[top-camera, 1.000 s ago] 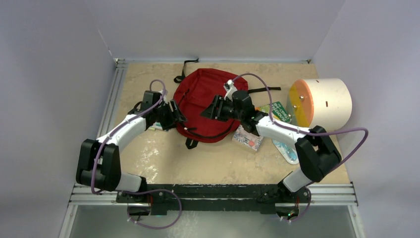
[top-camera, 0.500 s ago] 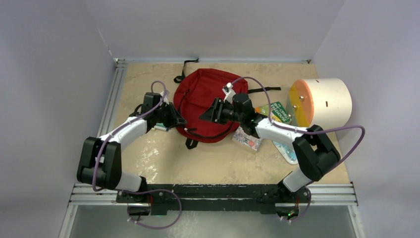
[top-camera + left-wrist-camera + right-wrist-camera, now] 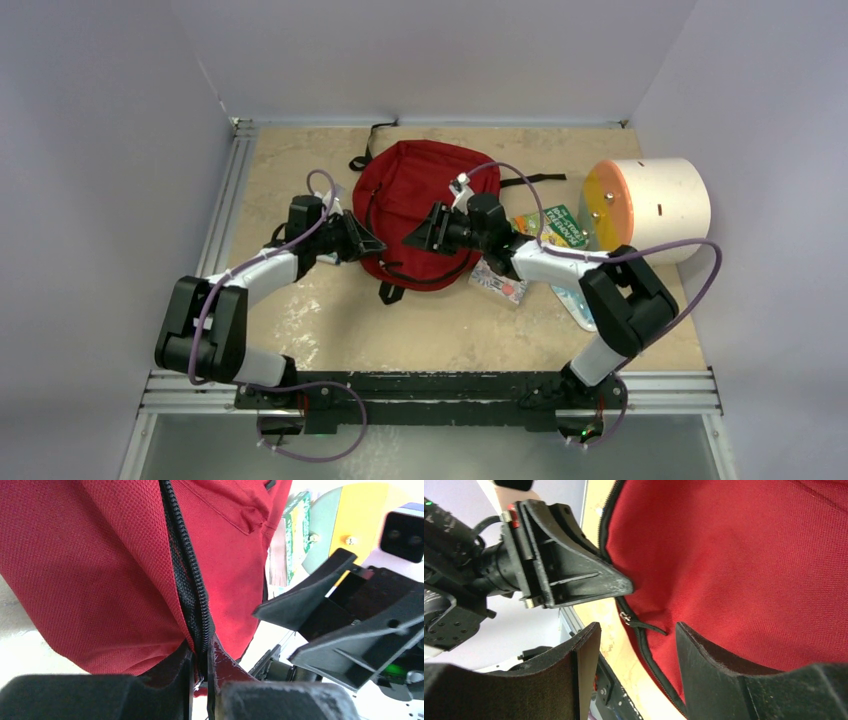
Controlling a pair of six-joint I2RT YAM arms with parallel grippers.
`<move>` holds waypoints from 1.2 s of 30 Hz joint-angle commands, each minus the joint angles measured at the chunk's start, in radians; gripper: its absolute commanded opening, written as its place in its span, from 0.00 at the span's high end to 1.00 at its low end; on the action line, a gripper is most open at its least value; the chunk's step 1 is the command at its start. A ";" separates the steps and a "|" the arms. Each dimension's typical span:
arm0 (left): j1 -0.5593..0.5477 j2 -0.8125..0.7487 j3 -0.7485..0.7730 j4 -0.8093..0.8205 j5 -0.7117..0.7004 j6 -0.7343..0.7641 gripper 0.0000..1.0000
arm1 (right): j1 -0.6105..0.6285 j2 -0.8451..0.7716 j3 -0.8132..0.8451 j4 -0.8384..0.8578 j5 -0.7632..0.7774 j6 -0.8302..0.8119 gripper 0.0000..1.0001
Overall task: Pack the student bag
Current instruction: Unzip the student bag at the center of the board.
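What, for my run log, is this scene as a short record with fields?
bag: student bag, dark red, lying on the table
left fingers: shut on the student bag at its zipper
right fingers: open, either side of the zipper pull, not gripping
nearby: cream cylinder on the right arm's side

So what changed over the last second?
The left hand moved slightly right onto the student bag at its left edge and is shut on its zipper seam. The right hand, open, shifted a little nearer, toward that seam. The bag shifted slightly right and nearer; the cream cylinder and the packets beside it stayed put.
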 commanded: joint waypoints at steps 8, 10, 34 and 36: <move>-0.001 -0.039 -0.004 0.111 0.059 -0.037 1.00 | 0.002 0.108 -0.023 0.163 -0.129 0.016 0.48; -0.001 -0.041 -0.002 0.105 0.057 -0.034 1.00 | 0.003 0.122 -0.028 0.195 -0.159 0.029 0.49; -0.001 -0.052 0.004 0.085 0.053 -0.024 1.00 | 0.019 0.170 -0.041 0.302 -0.275 0.099 0.48; -0.001 -0.056 0.004 0.085 0.053 -0.024 1.00 | 0.021 0.174 -0.040 0.299 -0.281 0.100 0.48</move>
